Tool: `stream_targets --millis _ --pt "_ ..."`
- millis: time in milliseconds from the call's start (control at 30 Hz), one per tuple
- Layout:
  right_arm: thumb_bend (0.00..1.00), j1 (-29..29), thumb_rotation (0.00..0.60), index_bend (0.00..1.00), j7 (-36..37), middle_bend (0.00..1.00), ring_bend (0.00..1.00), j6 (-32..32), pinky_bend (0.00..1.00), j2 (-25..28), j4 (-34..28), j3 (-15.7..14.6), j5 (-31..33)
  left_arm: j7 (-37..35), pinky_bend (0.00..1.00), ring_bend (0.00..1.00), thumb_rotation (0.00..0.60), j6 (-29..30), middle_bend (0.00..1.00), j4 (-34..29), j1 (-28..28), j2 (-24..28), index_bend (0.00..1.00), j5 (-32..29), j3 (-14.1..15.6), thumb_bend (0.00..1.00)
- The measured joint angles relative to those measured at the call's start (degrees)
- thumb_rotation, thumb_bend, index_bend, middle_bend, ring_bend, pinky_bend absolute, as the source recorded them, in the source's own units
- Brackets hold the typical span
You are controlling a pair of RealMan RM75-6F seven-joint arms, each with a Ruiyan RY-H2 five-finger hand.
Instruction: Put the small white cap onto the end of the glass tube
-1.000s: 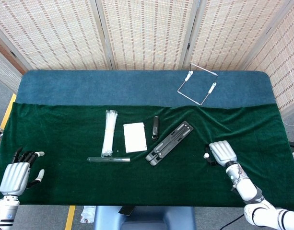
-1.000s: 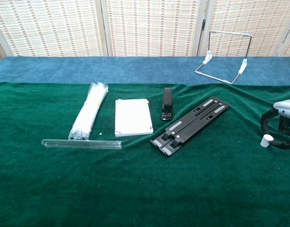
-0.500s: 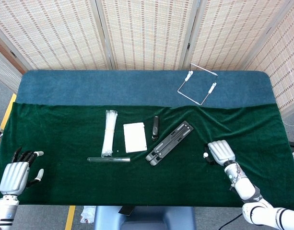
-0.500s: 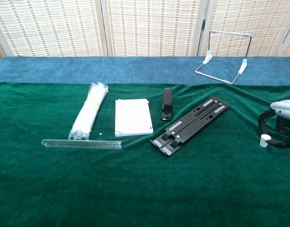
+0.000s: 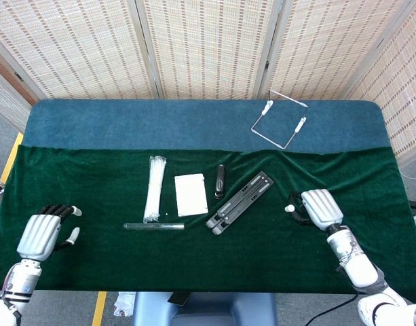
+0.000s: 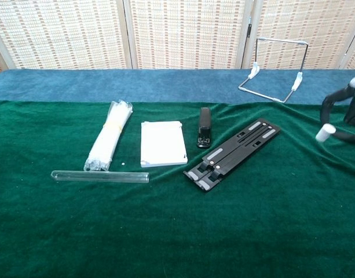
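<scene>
On the dark green velvet cloth covering the bench, a clear glass tube lies flat, running left to right, just below a bundle of white zip ties and a white rectangular pad. Between the bundle and the pad, just above the tube, sits the small white cap, a tiny dot resting on the cloth and apart from the tube's ends.

To the right of the pad are a small black stapler-like tool and a long black folding stand, lying at a slant. Farther back, on the blue cloth strip, stands a bent wire frame with white sleeves.

At the bench's left edge, the left robot hand hovers with its dark fingers curled forward a little and nothing in it; only the head view shows it. Well to the right of the black stand, the right robot hand is raised, its fingers curled downward; it holds nothing. A white-tipped thumb points toward the stand. Both hands are well apart from the tube and the cap.
</scene>
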Motion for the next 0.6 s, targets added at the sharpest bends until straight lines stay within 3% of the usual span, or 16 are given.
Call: stream_targets --millis 167,400,600 --pt "0.69 -1.7 0.600 0.72 3.0 0.99 1.00 2.4 1.00 3.7 -2.6 0.5 -1.7 1.5 0.70 0.61 0.600 -5.4 0.71 -0.1 -4.4 -1.8 0.53 0.6 -0.6 0.43" --pt "0.69 -3.2 0.600 0.72 5.4 0.99 1.00 3.6 1.00 4.9 -2.8 0.3 -2.1 5.5 0.78 0.74 0.600 -12.1 0.82 0.2 -10.6 -7.5 0.52 0.0 -1.6 0.44" --pt "0.69 -4.1 0.600 0.72 6.9 0.99 1.00 4.1 1.00 5.5 -2.3 0.1 -2.2 11.1 0.81 0.77 0.600 -16.9 0.86 1.8 -14.6 -13.0 0.48 -3.6 -2.3 0.43"
